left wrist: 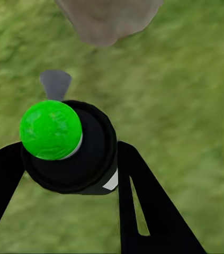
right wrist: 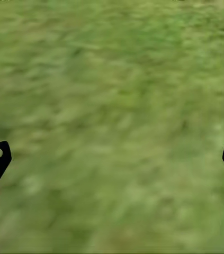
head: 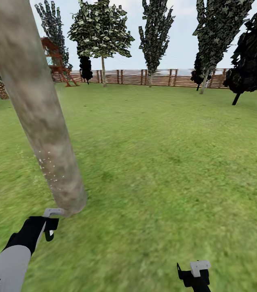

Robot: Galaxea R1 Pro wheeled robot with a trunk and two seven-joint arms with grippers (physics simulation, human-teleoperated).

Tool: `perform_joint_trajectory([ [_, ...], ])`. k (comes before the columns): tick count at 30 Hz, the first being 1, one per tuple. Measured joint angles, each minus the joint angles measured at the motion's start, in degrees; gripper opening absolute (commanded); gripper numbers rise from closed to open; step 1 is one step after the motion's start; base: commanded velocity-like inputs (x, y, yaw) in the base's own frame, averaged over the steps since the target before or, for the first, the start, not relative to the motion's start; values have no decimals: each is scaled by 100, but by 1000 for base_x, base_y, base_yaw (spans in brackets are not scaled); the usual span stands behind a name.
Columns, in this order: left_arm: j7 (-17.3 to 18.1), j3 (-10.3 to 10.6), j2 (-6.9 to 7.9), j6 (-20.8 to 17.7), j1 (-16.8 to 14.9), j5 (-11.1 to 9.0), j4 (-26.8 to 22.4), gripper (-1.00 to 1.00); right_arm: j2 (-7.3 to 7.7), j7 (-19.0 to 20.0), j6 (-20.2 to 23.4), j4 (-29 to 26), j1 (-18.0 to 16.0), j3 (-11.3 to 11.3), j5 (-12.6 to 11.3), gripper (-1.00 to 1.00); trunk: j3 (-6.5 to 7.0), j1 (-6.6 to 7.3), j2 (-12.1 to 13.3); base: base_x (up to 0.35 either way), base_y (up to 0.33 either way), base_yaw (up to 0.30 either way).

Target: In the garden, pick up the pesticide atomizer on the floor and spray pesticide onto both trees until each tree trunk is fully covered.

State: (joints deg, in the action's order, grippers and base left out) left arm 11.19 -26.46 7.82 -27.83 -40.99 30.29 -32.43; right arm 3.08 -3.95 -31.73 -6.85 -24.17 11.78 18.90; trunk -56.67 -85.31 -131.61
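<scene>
1. Holding the atomizer (left wrist: pixel 72 153), the left gripper (left wrist: pixel 69 169) has its two black fingers (left wrist: pixel 143 211) shut on the sides of the round black bottle, as the left wrist view shows.
2. On top of the atomizer sits a bright green ball cap (left wrist: pixel 51 129), and a small grey nozzle (left wrist: pixel 54 83) sticks out past it.
3. Just ahead of the nozzle stands the foot of a thick grey-tan trunk (head: pixel 43 121), meeting the grass (head: pixel 165 170).
4. In the head view the left gripper (head: pixel 49 225) is right at the base of the trunk, very near it.
5. Tiny white spray dots (head: pixel 49 170) speckle the trunk just above that gripper.
6. The right gripper (head: pixel 195 273) hangs low, well to the right of the trunk, with its fingers wide apart and nothing but grass between them.
7. Far beyond both grippers, a brown slat fence (head: pixel 144 77) runs across the lawn.
8. By the fence stand a leafy tree (head: pixel 102 32), dark narrow conifers (head: pixel 157 32) and a red playset (head: pixel 57 61).
</scene>
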Motion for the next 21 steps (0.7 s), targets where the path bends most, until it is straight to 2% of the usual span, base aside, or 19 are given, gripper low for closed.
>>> perform_joint_trajectory([
  [6,-165,-34,-7,91,12,-6,-38,-100,0,-1,0,0,1,0,0,100,0,0,0,197,-176,261],
  [9,-361,-41,-15,78,12,-46,-46,-100,0,2,0,0,0,1,-1,100,0,0,0,31,-20,276],
  [15,-389,-49,-72,93,12,-64,28,-100,0,5,0,0,2,1,-1,100,0,0,0,17,-8,275],
  [21,-398,-44,-89,200,12,-66,35,-100,2,-1,0,-2,0,0,0,100,0,0,0,201,-163,46],
])
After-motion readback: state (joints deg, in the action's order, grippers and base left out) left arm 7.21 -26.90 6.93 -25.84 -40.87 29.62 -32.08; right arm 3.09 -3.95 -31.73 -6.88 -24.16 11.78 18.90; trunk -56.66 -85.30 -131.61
